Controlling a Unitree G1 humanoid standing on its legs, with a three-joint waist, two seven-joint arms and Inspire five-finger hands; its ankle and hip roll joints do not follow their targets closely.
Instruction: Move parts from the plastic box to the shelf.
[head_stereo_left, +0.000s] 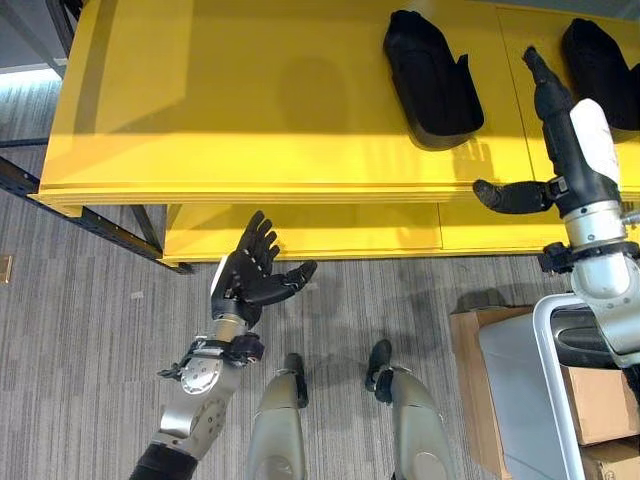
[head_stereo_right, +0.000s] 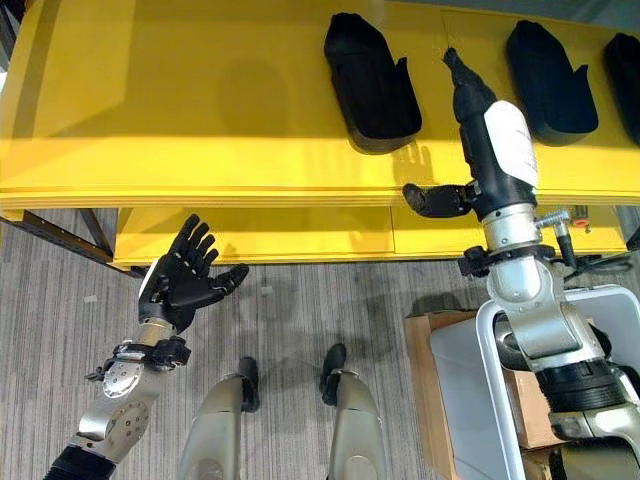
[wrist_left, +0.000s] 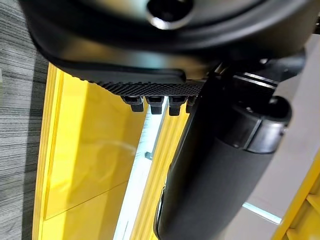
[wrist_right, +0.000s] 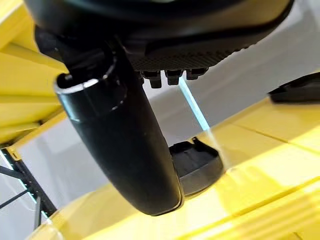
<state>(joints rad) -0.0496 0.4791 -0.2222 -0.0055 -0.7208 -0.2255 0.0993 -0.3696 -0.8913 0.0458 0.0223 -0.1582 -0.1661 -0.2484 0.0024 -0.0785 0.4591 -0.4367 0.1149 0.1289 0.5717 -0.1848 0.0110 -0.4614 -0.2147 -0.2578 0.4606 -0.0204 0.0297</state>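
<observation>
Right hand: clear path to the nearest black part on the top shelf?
Probably yes. The right hand is open, holds nothing, and hovers over the yellow shelf just beside the black part, with nothing between them.

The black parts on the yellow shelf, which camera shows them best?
The right eye view: three black parts lie on the yellow shelf. The left eye view shows two, the right wrist view parts of two, the left wrist view just shelf.

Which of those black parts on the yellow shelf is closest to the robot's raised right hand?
The leftmost black part, just left of the right hand; the other parts lie farther right.
</observation>
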